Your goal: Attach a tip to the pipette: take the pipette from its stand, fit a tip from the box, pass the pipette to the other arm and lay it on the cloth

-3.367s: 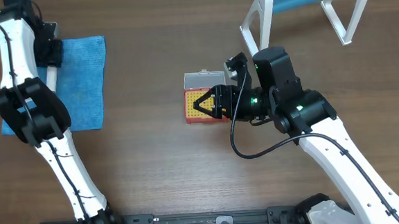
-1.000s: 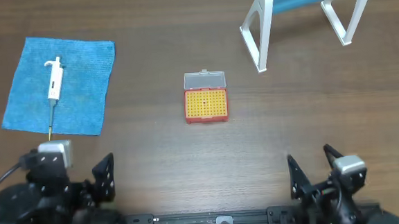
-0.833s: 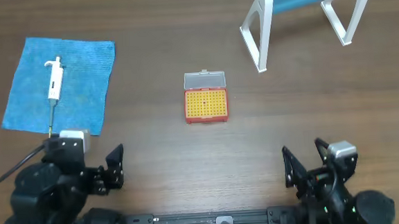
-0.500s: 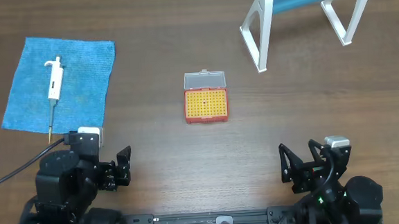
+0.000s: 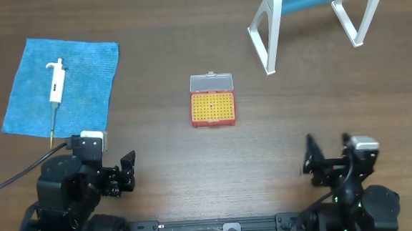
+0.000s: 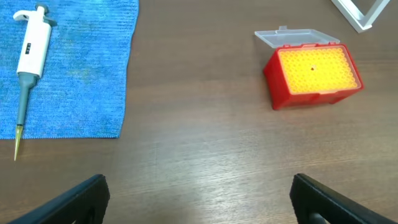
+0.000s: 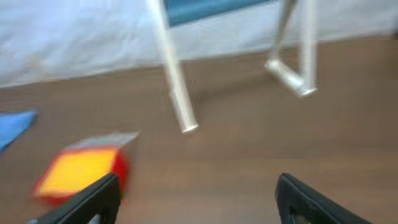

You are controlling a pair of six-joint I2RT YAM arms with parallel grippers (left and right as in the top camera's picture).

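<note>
Two grippers are sitting low at the table's (image 5: pixel 265 148) near edge, one at 7 o'clock and one at 5 o'clock, both black, and both are holding nothing. The left gripper (image 6: pixel 199 183) is keeping its jaws spread wide over bare wood, and the right gripper (image 7: pixel 198 180) is spreading its jaws wide too.

One pipette (image 5: pixel 56 83) is lying well apart from both grippers, at about 11 o'clock from the left gripper. It is resting lengthwise on the single blue cloth (image 5: pixel 82 87), its white body and plunger pointing to 12 o'clock and its slim grey shaft pointing to 6 o'clock. A yellow tip is sitting on the end of the shaft and is reaching just past the cloth's near edge onto the wood. The cloth is looking soft and finely woven, roughly square, and is lying flat.

One tip box (image 5: pixel 213 108) is standing near the table's middle, at 2 o'clock from the left gripper and 10 o'clock from the right. It is showing a red base, a dense yellow grid of tips, and a clear lid folded back on its far side.

Farthest off, at 12 o'clock from the right gripper, one stand (image 5: pixel 307 9) is standing with white angled legs and a blue bar across the top. The table is showing a dark brown wood grain.
</note>
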